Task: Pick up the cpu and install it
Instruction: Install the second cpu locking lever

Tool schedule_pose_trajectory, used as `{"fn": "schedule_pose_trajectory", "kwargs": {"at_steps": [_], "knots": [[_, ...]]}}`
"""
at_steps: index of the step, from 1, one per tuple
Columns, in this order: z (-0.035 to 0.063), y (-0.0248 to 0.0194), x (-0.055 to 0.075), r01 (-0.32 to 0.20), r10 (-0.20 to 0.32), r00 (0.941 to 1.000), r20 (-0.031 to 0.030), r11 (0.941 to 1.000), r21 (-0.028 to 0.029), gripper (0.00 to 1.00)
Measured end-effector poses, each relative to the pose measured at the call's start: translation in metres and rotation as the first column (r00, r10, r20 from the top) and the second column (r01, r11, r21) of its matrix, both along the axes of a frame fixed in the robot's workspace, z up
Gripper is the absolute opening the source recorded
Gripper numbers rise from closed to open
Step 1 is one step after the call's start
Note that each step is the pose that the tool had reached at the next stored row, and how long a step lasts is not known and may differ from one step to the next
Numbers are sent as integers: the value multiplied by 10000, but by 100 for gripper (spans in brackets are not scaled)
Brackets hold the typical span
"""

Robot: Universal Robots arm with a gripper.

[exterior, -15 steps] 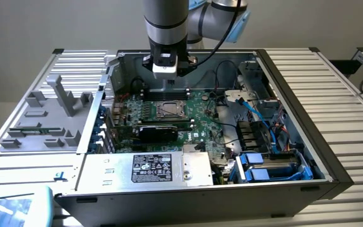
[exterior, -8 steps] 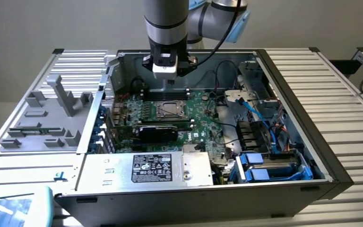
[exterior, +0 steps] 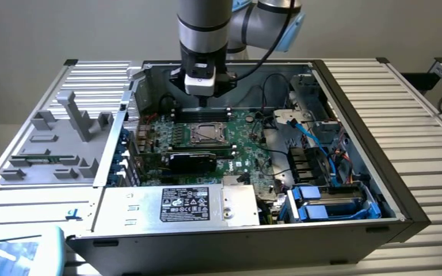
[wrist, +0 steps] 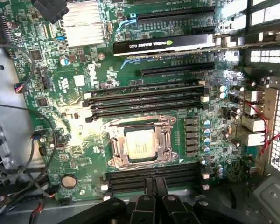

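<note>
The cpu (wrist: 142, 143), a flat square chip with a shiny metal top, lies in its socket (wrist: 113, 144) on the green motherboard, inside the metal load frame. In the exterior view the cpu (exterior: 203, 134) sits in the middle of the open computer case. My gripper (exterior: 204, 103) hangs above the board just behind the socket, over the memory slots. Its black fingers (wrist: 148, 186) are pressed together with nothing between them. The gripper (wrist: 154, 183) is shut and clear of the cpu.
A black graphics card (exterior: 198, 160) stands in front of the socket. A silver labelled box (exterior: 182, 205) fills the case's front. Blue cables (exterior: 313, 138) and a drive bay (exterior: 328, 204) lie at the exterior view's right. A grey fixture (exterior: 60, 144) sits outside at the left.
</note>
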State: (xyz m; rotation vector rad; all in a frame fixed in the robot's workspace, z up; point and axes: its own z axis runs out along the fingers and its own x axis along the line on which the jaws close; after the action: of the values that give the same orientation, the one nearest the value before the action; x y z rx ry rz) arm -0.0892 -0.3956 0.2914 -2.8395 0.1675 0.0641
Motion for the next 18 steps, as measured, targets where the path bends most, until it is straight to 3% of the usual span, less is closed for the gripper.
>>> {"fn": "schedule_pose_trajectory", "kwargs": {"at_steps": [3,4,8,9,11,18], "knots": [[1,0,-17,-54,54,9989,-456,10000,-1,12],[-1,0,-33,-63,63,9983,-579,10000,-2,12],[-24,0,-106,-77,77,9962,-872,10000,2,12],[-36,-2,-107,-80,79,9958,-917,10000,1,12],[-56,-15,-108,-77,78,9954,-951,10000,19,12],[-104,-105,-102,-70,76,9953,-966,10000,64,12]]}}
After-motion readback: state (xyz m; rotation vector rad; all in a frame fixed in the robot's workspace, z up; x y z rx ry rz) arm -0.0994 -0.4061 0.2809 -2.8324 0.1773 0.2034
